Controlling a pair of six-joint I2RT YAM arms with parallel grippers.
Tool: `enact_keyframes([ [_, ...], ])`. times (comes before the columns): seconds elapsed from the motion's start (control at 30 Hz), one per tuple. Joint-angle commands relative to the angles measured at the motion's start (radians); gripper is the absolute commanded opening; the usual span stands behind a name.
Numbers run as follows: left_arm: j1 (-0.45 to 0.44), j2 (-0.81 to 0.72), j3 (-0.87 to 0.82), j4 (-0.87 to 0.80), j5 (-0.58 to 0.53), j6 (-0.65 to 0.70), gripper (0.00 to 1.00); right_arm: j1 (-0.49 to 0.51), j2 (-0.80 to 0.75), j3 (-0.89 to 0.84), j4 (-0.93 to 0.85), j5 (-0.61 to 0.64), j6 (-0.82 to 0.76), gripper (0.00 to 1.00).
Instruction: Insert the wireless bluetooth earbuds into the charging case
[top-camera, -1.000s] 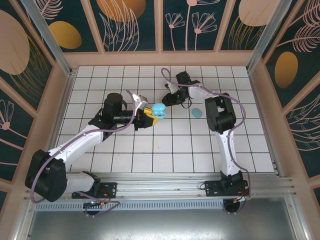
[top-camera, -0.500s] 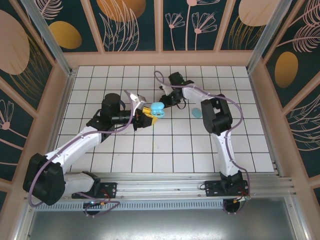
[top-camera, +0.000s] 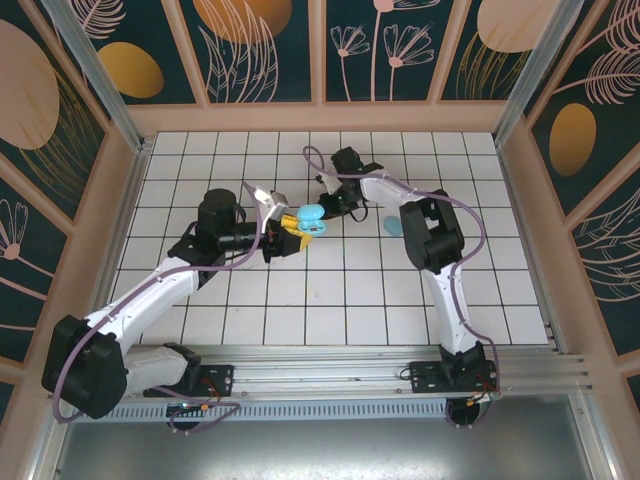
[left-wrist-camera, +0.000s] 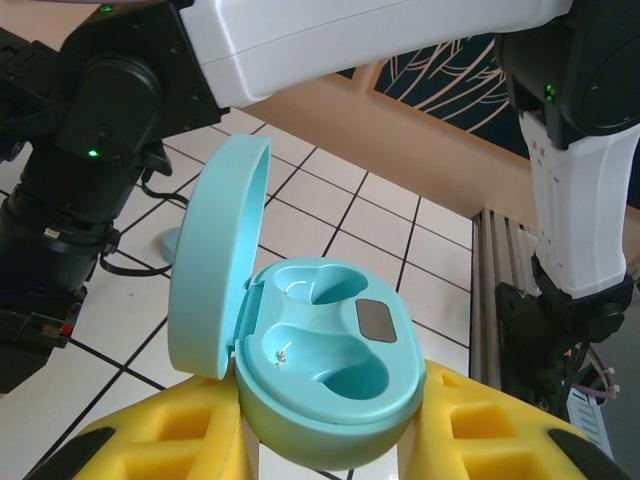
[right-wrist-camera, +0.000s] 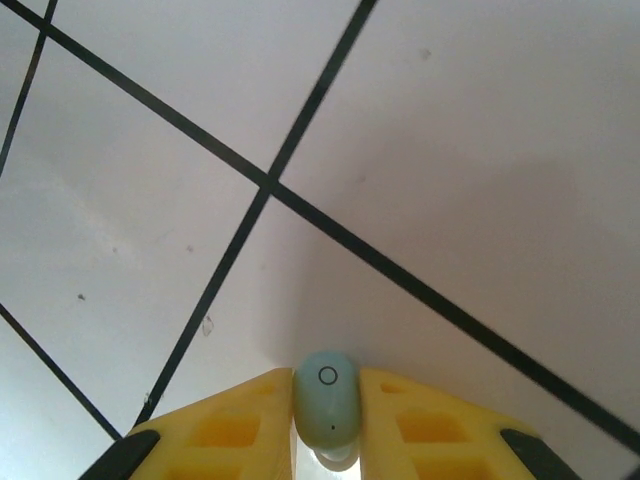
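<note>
Over the white-tiled bench (top-camera: 300, 300), the left arm (top-camera: 160, 285) reaches in from the near left, the yellow left fingers (top-camera: 290, 215) clamped on an open light-blue charging case (top-camera: 312, 214) mid-scene. The right arm (top-camera: 432, 235) doubles back leftward, the right fingers (top-camera: 329, 204) just beside that case. A small blue object (top-camera: 393, 226) lies on the tiles to the right.

charging case (left-wrist-camera: 330, 400): light turquoise throughout, small grey rectangle inside | earbud (right-wrist-camera: 326, 395): pale mint, thin dark ring mark | left gripper (left-wrist-camera: 325, 455) pads (left-wrist-camera: 170, 440): yellow, black further back | right gripper (right-wrist-camera: 326, 440) pads (right-wrist-camera: 225, 430): yellow, black further back | tabletop (top-camera: 330, 300): white tiles, black grid lines | walls (top-camera: 260, 50): dark teal, cream leaf outlines, orange ovals, peach frames | arms (top-camera: 160, 290): white, black joints
</note>
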Motion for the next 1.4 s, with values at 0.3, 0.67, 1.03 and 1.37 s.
enact_keyframes([
  [0.3, 0.006, -0.014, -0.011, 0.054, -0.003, -0.01, 0.21, -0.008, -0.465, -0.352, 0.208, 0.109, 0.203, 0.2],
  [0.67, 0.007, 0.006, -0.016, 0.13, -0.003, -0.056, 0.2, 0.105, -0.929, -0.609, 0.266, 0.331, 0.303, 0.19],
  [1.03, 0.007, 0.05, 0.001, 0.16, 0.006, -0.061, 0.2, 0.284, -1.199, -0.722, 0.35, 0.415, 0.395, 0.19],
  [1.37, 0.007, 0.065, 0.022, 0.161, 0.018, -0.065, 0.2, 0.341, -1.151, -0.689, 0.36, 0.402, 0.379, 0.19],
])
